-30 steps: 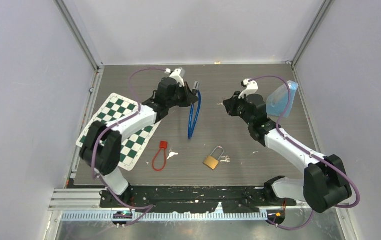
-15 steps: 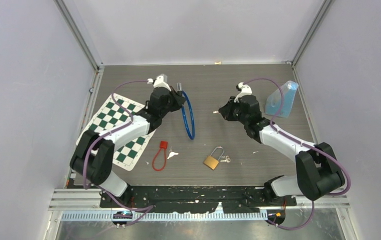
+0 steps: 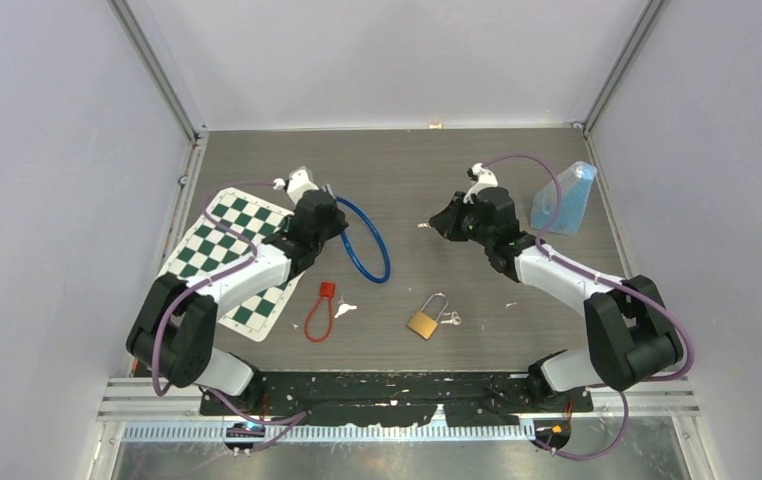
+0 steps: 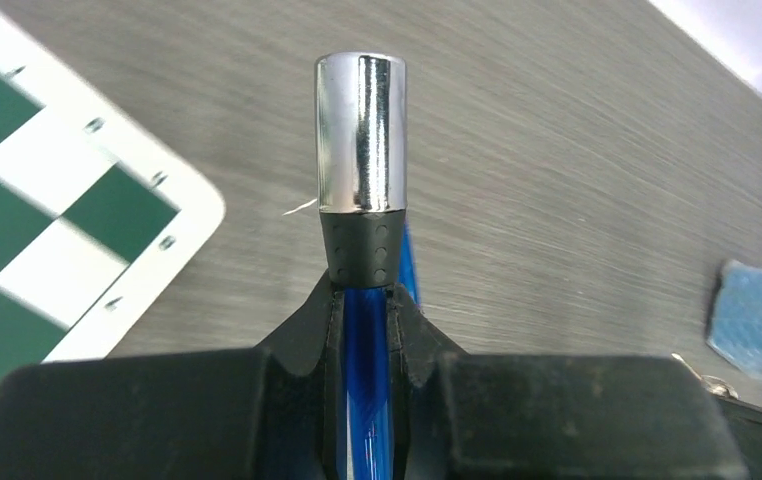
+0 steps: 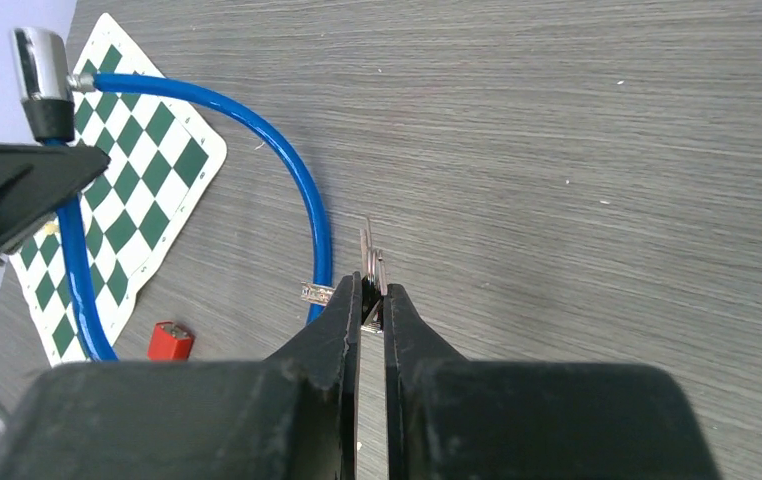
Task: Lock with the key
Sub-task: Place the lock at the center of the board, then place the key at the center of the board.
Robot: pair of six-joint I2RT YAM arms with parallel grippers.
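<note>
Grip status: left end effector [image 4: 362, 300] clamped on blue cable lock [image 4: 361, 190]; right end effector [image 5: 369, 300] pinching key [image 5: 368, 250].
Left fingers [image 4: 322, 320] sit nearly together around the blue sheathed cable, just below its black dimpled collar and polished chrome cylinder, which stands clear above the fingertips. The cable loops out over the grey wood-grain surface [image 3: 457, 165] beside the green-and-white chequered mat [image 3: 219, 250], and its bare metal tip sits in the side of the chrome cylinder. Right fingers are closed flat on a small silver key, blade projecting forward, well apart from the cylinder. Brass padlock [image 3: 423, 322] and red cable lock [image 3: 317, 315] lie nearer the arm bases.
</note>
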